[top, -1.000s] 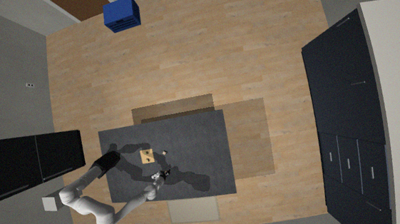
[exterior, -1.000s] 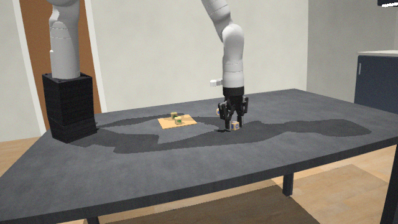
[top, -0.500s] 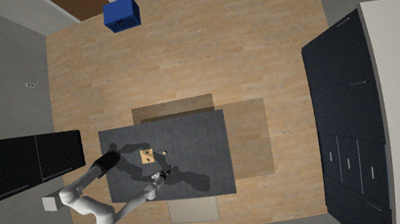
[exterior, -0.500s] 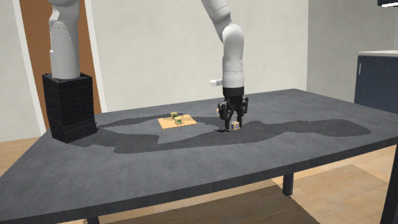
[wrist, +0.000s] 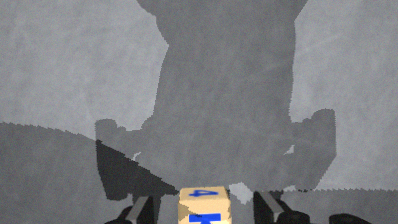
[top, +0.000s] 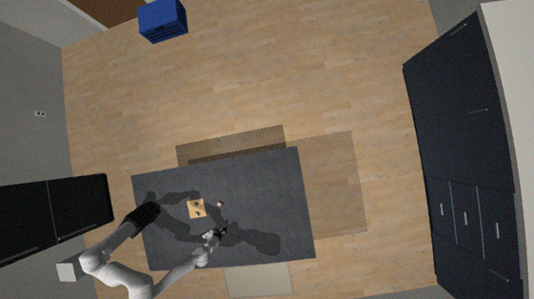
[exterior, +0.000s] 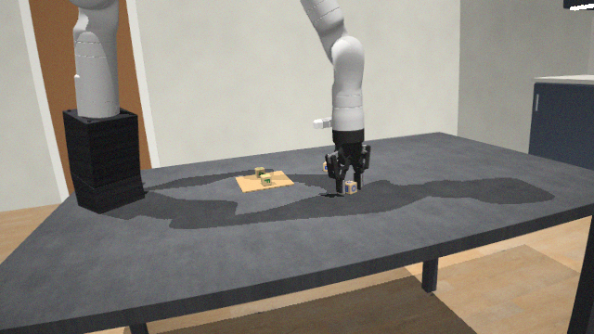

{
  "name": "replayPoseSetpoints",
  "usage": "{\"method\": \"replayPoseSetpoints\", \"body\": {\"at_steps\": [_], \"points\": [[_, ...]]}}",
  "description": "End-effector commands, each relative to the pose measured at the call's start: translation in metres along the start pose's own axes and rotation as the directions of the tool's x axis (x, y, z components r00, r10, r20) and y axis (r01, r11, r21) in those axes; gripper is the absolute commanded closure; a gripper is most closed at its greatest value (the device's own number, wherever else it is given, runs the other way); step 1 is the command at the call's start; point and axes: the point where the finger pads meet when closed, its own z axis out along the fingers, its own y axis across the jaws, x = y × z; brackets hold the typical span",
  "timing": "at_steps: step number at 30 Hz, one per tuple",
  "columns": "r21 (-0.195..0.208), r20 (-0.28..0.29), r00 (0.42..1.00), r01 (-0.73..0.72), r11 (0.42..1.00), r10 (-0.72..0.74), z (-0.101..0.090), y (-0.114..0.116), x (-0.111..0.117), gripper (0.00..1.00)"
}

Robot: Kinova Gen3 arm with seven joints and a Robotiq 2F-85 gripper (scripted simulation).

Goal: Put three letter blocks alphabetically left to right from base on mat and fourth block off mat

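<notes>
A tan mat (exterior: 264, 181) lies on the dark table, and it also shows in the overhead view (top: 196, 208). Two blocks with green marks, one (exterior: 260, 172) and the other (exterior: 265, 179), sit on it. A block with blue marks (exterior: 351, 186) stands on the table to the right of the mat. My gripper (exterior: 348, 186) is down at the table, with this block between its fingers. In the wrist view the block (wrist: 205, 205) shows a blue letter on top and a blue 4 on its side, with gaps to both fingers. The gripper (wrist: 204, 210) is open. Another block with a blue mark (exterior: 326, 166) sits just behind the gripper.
The arm's black base pedestal (exterior: 103, 158) stands at the table's left end. A dark cabinet (exterior: 563, 122) stands off the table at the right. The arm's shadow falls across the table around the mat.
</notes>
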Motion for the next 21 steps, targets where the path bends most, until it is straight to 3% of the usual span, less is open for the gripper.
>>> {"method": "replayPoseSetpoints", "body": {"at_steps": [1, 2, 3, 19, 20, 21], "points": [[-0.002, 0.001, 1.000, 0.000, 1.000, 0.000, -0.0011, 0.0009, -0.0006, 0.38], [-0.002, 0.001, 1.000, 0.000, 1.000, 0.000, -0.0011, 0.0009, -0.0006, 0.38], [-0.002, 0.001, 1.000, 0.000, 1.000, 0.000, -0.0011, 0.0009, -0.0006, 0.59], [-0.002, 0.001, 1.000, 0.000, 1.000, 0.000, -0.0011, 0.0009, -0.0006, 0.59], [-0.002, 0.001, 1.000, 0.000, 1.000, 0.000, -0.0011, 0.0009, -0.0006, 0.79], [-0.002, 0.001, 1.000, 0.000, 1.000, 0.000, -0.0011, 0.0009, -0.0006, 0.79]]}}
